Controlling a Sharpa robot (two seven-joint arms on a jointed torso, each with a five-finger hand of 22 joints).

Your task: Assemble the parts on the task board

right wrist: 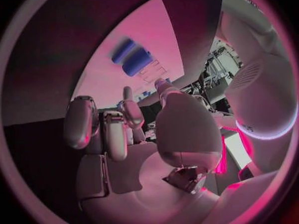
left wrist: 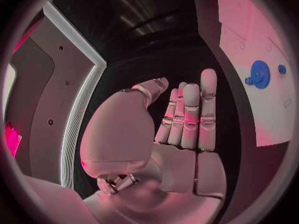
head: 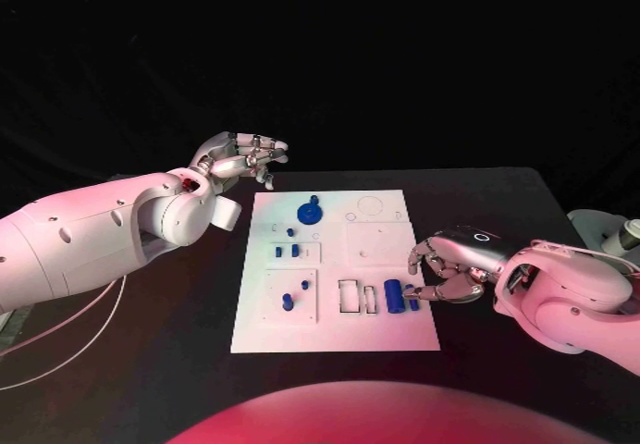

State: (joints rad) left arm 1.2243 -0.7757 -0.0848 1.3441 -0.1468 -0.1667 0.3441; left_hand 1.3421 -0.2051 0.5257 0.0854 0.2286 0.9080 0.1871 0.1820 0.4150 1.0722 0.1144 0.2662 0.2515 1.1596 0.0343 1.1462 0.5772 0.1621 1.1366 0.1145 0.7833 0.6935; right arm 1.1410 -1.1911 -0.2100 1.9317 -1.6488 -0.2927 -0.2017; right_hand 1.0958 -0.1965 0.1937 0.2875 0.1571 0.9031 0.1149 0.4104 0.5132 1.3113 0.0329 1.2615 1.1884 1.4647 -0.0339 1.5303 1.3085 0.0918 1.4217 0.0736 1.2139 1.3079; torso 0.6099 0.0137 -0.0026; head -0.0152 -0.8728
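The white rectangular task board (head: 337,319) lies flat in the middle of the black counter (head: 507,199), its long side running away from the robot. Near its far end sits a round blue toothed gear (head: 308,215) with a small blue knob just beyond it; the left wrist view shows the same gear (left wrist: 259,74) lying flat on the board. Below the gear, in the board's left column, several small blue pegs (head: 286,250) stand or lie in shallow square recesses, and two more small blue pieces (head: 289,299) rest in the lower left recess. Toward the board's right edge a thicker blue cylinder (head: 394,295) lies beside two empty rectangular slots.

The left silver hand (head: 241,157) is raised off the board beyond its far left corner, holding nothing; in the left wrist view its fingers (left wrist: 190,115) are straight and held side by side, the thumb apart from them.

The right silver hand (head: 447,268) is at the board's right edge, raised well above the blue cylinder, with its fingers curled down toward the board. Its fingertips are well above a small blue piece next to the cylinder and do not pinch it. The right wrist view shows the cylinder (right wrist: 134,59) blurred beyond the curled fingers (right wrist: 115,129)
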